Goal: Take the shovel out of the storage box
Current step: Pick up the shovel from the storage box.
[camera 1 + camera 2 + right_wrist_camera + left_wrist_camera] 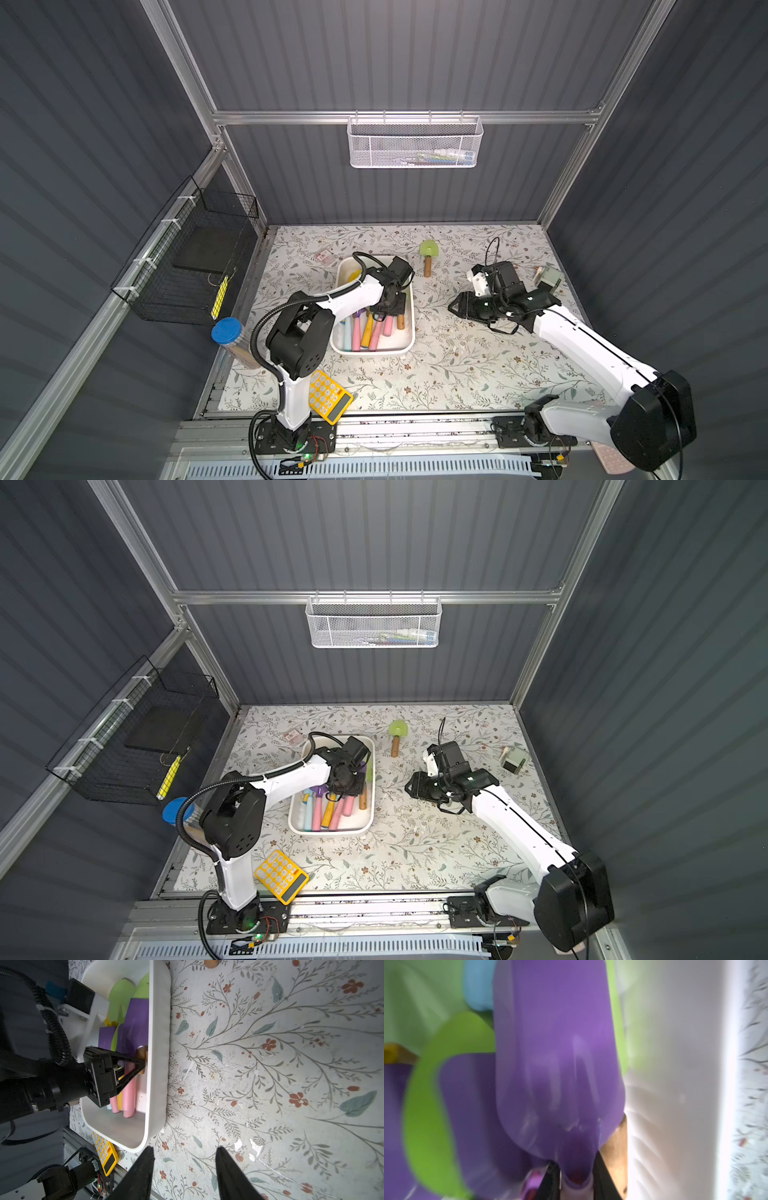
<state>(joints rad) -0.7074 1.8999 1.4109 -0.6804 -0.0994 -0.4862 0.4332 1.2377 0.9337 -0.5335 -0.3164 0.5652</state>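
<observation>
purple shovel [556, 1053] lies inside the storage box [399, 348], blade toward the far end, close along the wall on the robot's right. around it in the box: green blades, another purple one, pink and yellow handles, all heaped together.

left arm: base at the near edge, elbow raised, white forearm reaching in over the box's left rim, wrist bent down into the box.
left claw [141, 1064]: narrow, pinched on the purple shovel where the blade necks into its pale handle; black fingers [550, 1180] on either side of that neck in the left wrist view. whether the shovel is lifted off the heap, cannot tell.

box sits mid-surface [457, 374], floral covering.

right arm: stretched diagonally from the near right corner, wrist low, pointing toward the box.
right claw [185, 1149]: partly open, nothing between the fingers, over bare surface just beside the box's right wall, not touching it.

farther out: a green shovel [428, 254] with wooden handle lies on the surface beyond the box; yellow calculator [328, 397] by the left arm's base.
</observation>
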